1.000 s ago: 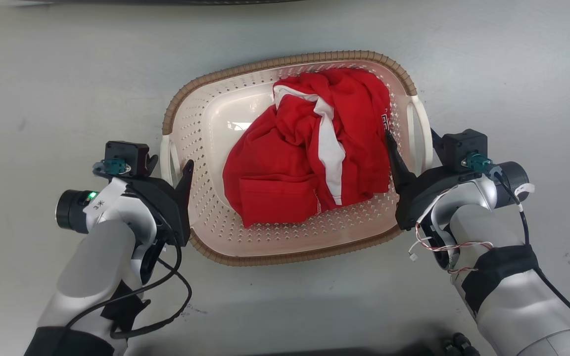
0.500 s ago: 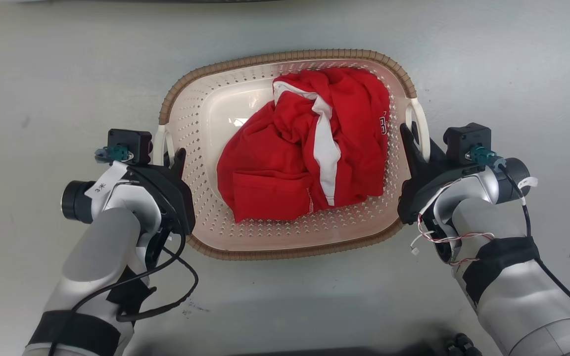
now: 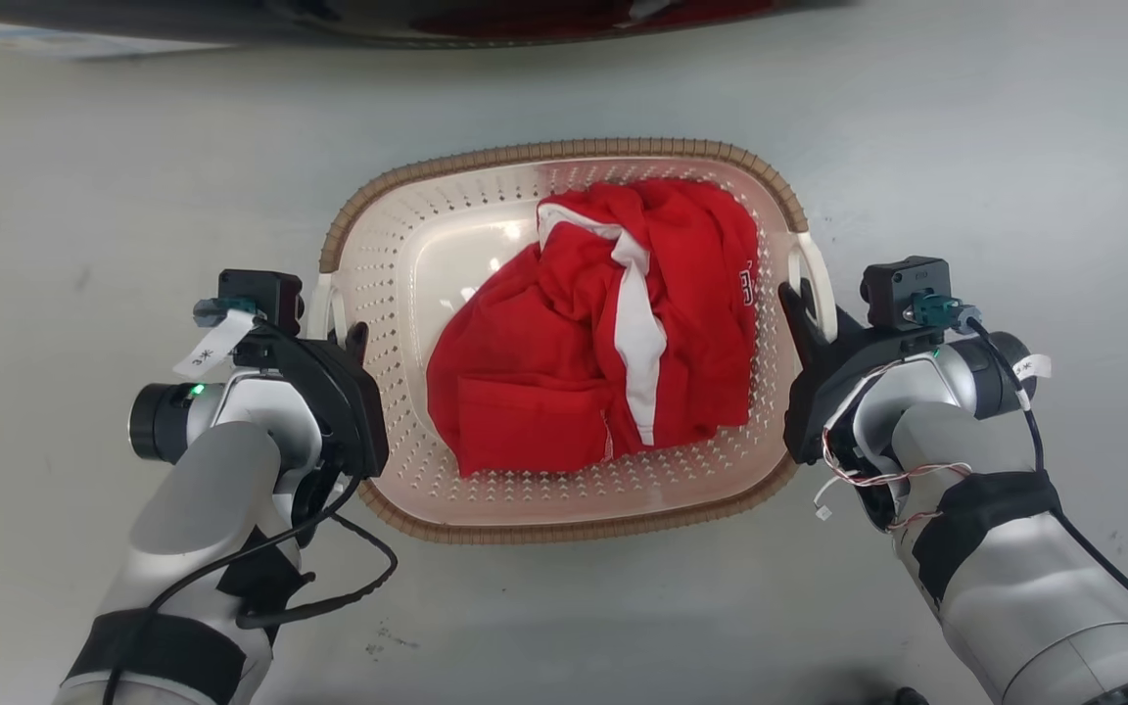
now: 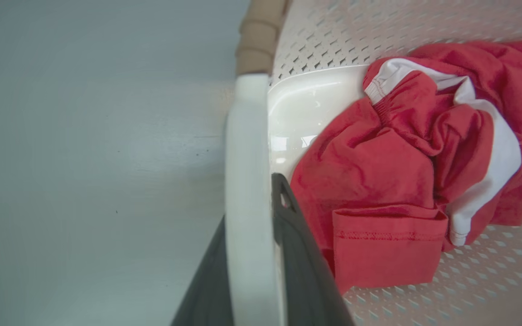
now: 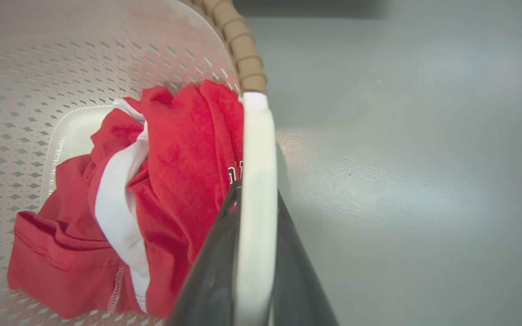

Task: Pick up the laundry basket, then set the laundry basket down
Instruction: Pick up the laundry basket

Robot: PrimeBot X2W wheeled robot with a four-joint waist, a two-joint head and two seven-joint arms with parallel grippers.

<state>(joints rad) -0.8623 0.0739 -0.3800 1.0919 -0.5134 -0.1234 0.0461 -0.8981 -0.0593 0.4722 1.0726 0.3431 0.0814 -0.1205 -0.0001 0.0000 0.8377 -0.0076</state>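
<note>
The laundry basket [image 3: 564, 150], cream and perforated with a brown woven-look rim, sits between my two arms over the grey floor. A crumpled red and white garment [image 3: 544, 382] lies inside it. My left gripper [image 3: 344, 328] is shut on the basket's left white handle [image 4: 247, 158], which runs between its two dark fingers. My right gripper [image 3: 809, 305] is shut on the right white handle [image 5: 256, 158] in the same way. Whether the basket's base touches the floor cannot be told.
A dark curved edge [image 3: 525, 15] with a red reflection runs along the top of the head view. Bare grey floor [image 3: 84, 147] surrounds the basket on all sides. A black cable [image 3: 329, 597] loops off my left forearm.
Both grippers' inner fingers have closed from inside the basket wall onto the handles. The basket sits a little lower in the head view. The head camera has shifted.
</note>
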